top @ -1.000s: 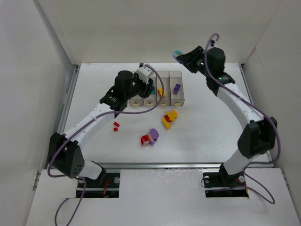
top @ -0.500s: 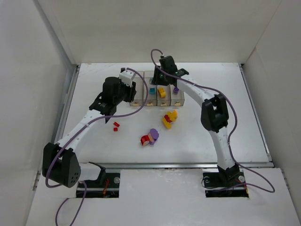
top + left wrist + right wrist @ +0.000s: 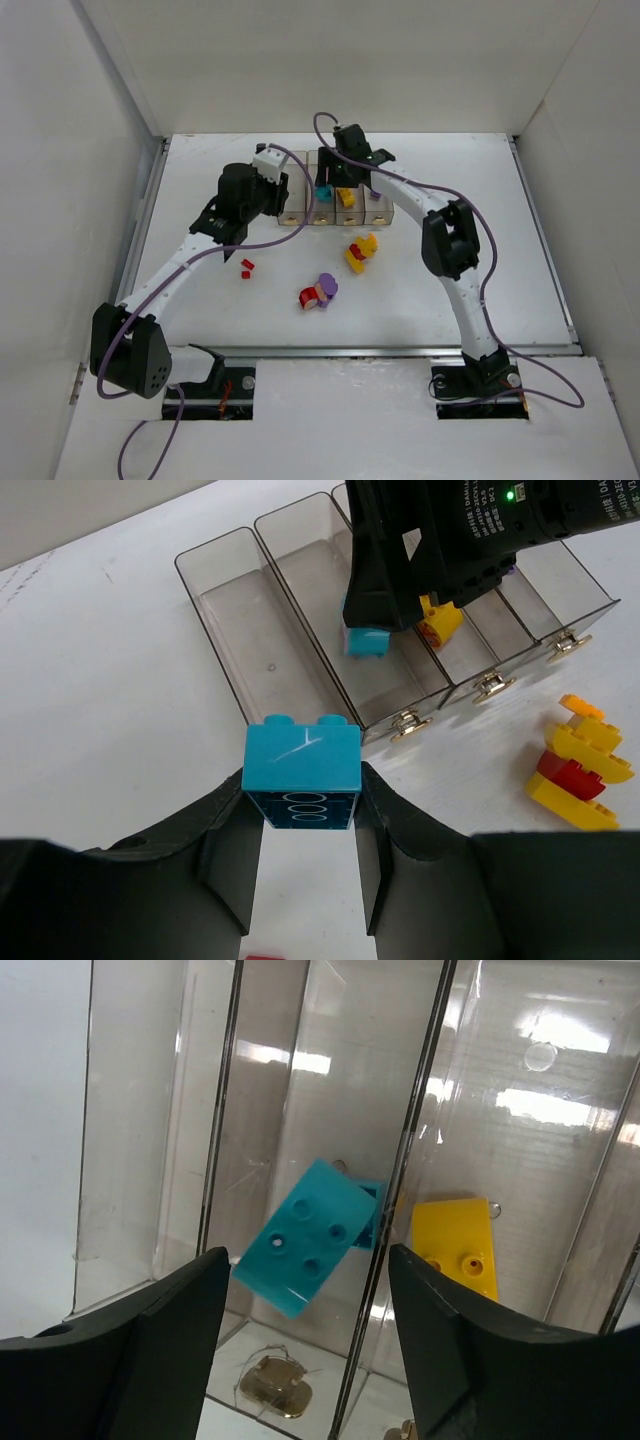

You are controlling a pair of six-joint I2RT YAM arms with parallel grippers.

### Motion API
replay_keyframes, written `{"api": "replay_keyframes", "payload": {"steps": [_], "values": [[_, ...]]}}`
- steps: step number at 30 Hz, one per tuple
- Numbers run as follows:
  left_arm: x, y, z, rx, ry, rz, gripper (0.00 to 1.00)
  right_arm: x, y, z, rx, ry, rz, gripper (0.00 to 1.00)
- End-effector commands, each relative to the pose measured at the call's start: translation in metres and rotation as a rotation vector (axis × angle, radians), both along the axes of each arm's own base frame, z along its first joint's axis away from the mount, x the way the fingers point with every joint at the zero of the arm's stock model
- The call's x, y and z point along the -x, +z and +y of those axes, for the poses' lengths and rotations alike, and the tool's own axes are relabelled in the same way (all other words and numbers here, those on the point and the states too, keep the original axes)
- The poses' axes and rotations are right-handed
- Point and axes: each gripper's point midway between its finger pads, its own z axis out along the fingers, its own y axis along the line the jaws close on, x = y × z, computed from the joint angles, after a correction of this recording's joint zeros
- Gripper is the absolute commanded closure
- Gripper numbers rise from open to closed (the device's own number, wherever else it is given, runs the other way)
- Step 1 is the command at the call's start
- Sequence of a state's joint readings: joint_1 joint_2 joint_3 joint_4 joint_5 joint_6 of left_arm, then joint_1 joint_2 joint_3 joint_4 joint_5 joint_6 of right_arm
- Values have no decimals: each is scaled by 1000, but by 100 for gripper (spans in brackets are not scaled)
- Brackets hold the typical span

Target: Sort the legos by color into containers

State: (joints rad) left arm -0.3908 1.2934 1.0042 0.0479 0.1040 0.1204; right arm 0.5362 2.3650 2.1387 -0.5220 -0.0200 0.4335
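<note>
Four clear containers (image 3: 291, 213) stand in a row at the table's back middle. My left gripper (image 3: 268, 192) is just left of them, shut on a teal lego (image 3: 302, 770) held above the table. My right gripper (image 3: 326, 180) hangs open over the second container, where a teal lego (image 3: 315, 1235) lies tilted, free of both fingers. A yellow lego (image 3: 455, 1245) is in the third container and a purple one (image 3: 374, 189) in the fourth. The first container (image 3: 250, 630) holds nothing.
Loose on the table are a yellow-and-red clump (image 3: 361, 251), a red-and-purple clump (image 3: 318, 292) and two small red bricks (image 3: 247, 266). The right arm's black wrist (image 3: 450, 540) hangs over the containers. White walls enclose the table on three sides.
My right arm swung from the back right to above the second container, and its teal lego now lies there. My left gripper drew back left from the containers, still holding its teal lego.
</note>
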Motion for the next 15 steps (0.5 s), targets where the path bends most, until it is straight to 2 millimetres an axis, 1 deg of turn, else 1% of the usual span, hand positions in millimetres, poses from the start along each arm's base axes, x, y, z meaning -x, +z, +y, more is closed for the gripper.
{"api": "replay_keyframes", "payload": {"steps": [1, 2, 3, 4, 5, 6, 7, 8, 9, 10, 11, 12, 13, 14, 15], "values": [[-8, 21, -1, 20, 1, -69, 100, -4, 59, 13, -75, 37, -113, 29], [-8, 21, -1, 20, 1, -69, 100, -3, 68, 13, -82, 37, -126, 29], [-8, 21, 0, 13, -2, -73, 100, -4, 82, 13, -97, 37, -151, 29], [-10, 21, -3, 15, -10, -72, 100, -3, 90, 13, -110, 31, -157, 29], [-10, 18, -5, 15, -19, -62, 100, -3, 97, 11, -111, 22, -171, 29], [-11, 23, -6, 22, -28, -71, 100, -2, 106, 10, -119, 22, -184, 29], [-10, 14, -11, 11, -58, -47, 100, 0, 127, 6, -132, 12, -221, 29], [-15, 14, -16, 12, -72, -37, 100, 4, 136, 5, -147, 6, -228, 29], [-17, 10, -19, 12, -87, -19, 100, 2, 143, -5, -146, -15, -243, 29], [-17, 4, -23, 7, -102, 13, 100, 8, 172, -14, -190, -39, -274, 28], [-20, 12, -33, 25, -148, 15, 100, 8, 185, -22, -214, -56, -302, 28], [-26, -2, -39, 12, -174, 55, 100, 5, 195, -39, -228, -88, -319, 28], [-29, -6, -44, 11, -190, 81, 100, 8, 185, -51, -222, -110, -299, 28], [-32, -7, -50, 19, -214, 93, 100, 17, 213, -64, -252, -116, -348, 28], [-44, 12, -58, 40, -221, 68, 100, 17, 217, -83, -248, -146, -353, 28]]}}
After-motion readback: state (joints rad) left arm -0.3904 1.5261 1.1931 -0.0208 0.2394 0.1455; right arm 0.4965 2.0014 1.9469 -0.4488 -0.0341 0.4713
